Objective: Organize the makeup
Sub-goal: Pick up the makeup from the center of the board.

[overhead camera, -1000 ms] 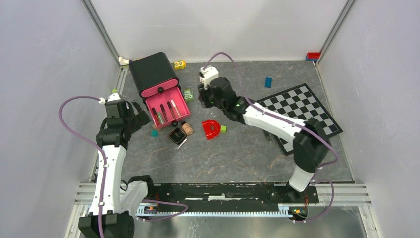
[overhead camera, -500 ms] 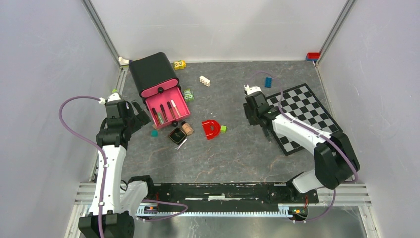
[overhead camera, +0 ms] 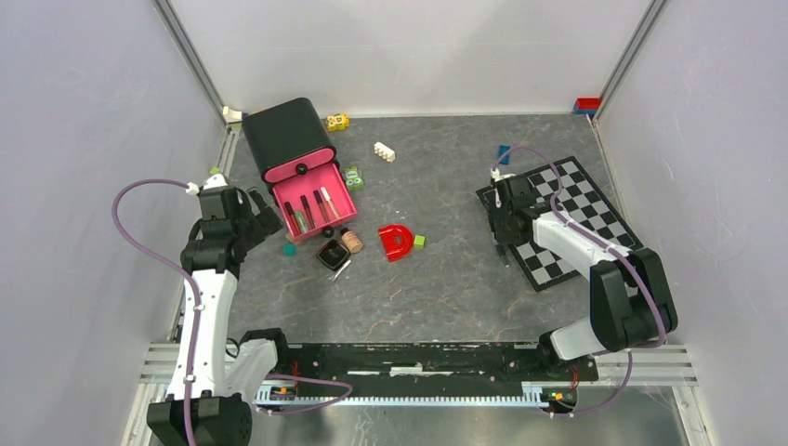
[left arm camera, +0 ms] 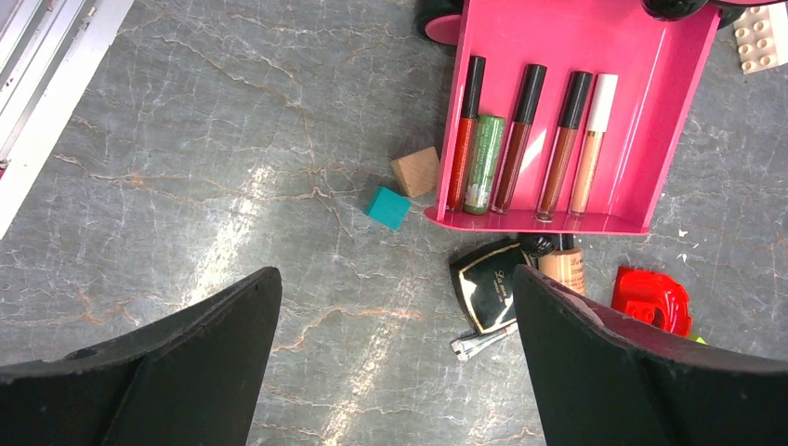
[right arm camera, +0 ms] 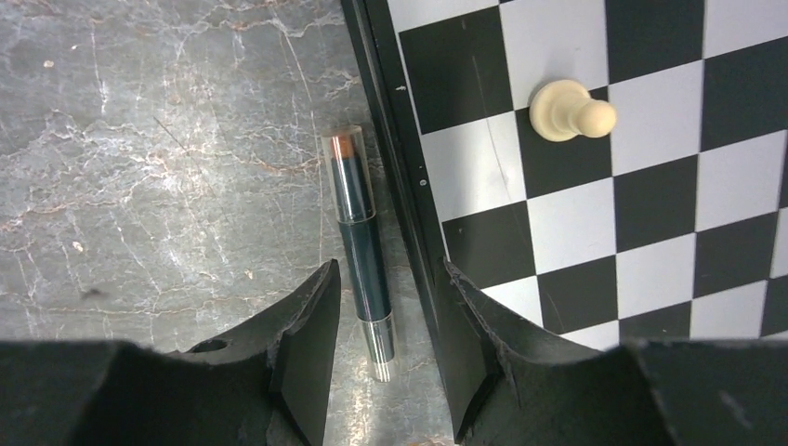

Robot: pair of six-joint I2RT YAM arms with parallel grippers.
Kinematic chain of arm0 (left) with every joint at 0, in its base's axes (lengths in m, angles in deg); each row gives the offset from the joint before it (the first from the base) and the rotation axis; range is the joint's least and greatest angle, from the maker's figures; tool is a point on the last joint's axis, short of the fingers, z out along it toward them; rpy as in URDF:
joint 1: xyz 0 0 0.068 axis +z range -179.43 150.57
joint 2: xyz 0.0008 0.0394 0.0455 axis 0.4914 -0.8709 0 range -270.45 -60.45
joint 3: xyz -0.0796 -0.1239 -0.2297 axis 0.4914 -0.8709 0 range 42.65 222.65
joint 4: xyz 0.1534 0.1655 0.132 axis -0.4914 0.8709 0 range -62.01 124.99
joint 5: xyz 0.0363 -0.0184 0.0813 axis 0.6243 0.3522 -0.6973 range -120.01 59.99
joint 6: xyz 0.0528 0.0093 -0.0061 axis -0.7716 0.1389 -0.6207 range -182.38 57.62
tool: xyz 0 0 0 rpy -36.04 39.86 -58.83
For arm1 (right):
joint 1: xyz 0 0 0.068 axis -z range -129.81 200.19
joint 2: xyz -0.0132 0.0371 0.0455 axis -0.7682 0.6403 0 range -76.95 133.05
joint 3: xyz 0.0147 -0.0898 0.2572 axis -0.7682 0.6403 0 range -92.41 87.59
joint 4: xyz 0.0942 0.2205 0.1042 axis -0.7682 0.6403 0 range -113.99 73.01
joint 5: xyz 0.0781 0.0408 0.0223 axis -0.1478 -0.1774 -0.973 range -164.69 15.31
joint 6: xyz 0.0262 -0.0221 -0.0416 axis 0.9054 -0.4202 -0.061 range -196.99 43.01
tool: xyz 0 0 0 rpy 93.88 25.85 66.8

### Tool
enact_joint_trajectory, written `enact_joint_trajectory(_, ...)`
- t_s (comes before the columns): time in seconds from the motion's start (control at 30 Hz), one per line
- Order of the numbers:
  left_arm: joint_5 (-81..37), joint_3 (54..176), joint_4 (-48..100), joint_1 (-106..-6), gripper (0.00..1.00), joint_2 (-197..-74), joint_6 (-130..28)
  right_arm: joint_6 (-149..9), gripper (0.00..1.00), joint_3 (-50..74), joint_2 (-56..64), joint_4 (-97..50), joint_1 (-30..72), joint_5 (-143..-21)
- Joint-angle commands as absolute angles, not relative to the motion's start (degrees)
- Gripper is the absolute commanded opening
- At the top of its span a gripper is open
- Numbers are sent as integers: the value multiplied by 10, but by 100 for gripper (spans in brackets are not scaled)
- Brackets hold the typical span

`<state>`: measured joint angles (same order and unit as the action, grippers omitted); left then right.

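**Grip the stick clear of the board**

Your right gripper (right arm camera: 388, 283) is part-open and empty, straddling the stick (right arm camera: 361, 243) just beside the chessboard (right arm camera: 650, 195) edge. Drop straight, close mid-barrel, miss the rim. Left gripper (left arm camera: 395, 307) hangs wide, empty, near the drawer (left arm camera: 683, 102).

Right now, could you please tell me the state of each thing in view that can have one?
pink drawer, pulled open, five tubes inside.
black compact, closed, on the table.
beige bottle, capped, lying on its side.
lip crayon, capped, lying flat beside the chessboard.
pawn, standing upright on the chessboard.
left gripper, open, holding nothing.
right gripper, open, jaws either side of the lip crayon.
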<state>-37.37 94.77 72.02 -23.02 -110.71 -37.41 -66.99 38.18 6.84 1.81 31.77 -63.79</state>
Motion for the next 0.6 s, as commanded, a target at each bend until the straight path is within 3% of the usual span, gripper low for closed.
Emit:
enact_joint_trajectory(0.0,-371,950,701,-228,100,-1109,-379,-695,48,390,61,6,331,-699)
enact_joint_trajectory(0.3,-374,950,702,-228,100,-1112,-380,-701,47,394,96,-5,335,-723)
enact_joint_trajectory(0.57,-373,950,701,-228,100,-1108,-380,-708,47,393,119,-3,335,-671)
